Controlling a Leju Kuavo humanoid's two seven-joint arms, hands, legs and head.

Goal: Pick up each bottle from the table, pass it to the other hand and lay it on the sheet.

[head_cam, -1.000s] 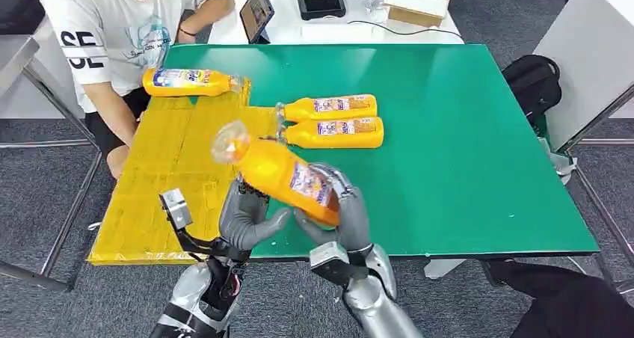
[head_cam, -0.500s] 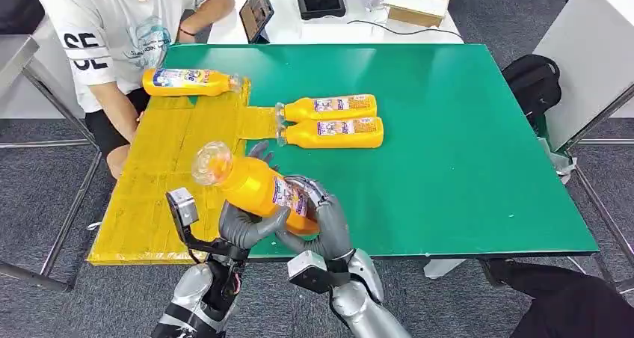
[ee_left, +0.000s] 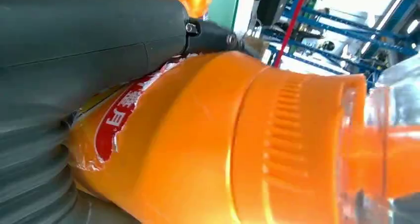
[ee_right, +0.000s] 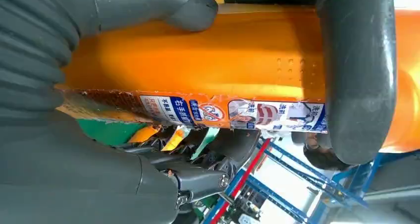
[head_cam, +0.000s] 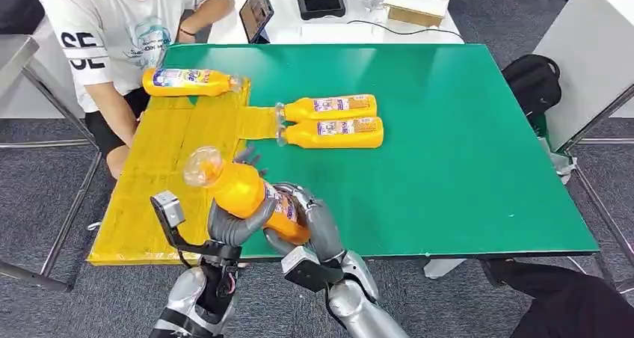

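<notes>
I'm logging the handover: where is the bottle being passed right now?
In the head view the held bottle is above the table's near edge, between the left hand and right hand, both gripping it, cap toward the yellow sheet.

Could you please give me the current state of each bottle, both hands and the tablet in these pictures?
Held orange bottle: lifted above the table's near edge, tilted, cap on.
Left hand: grips the held bottle.
Right hand: grips the same bottle.
Bottle on the yellow sheet: lying on its side.
Two bottles on the green table: lying side by side.
Tablet: propped up, screen on.
</notes>
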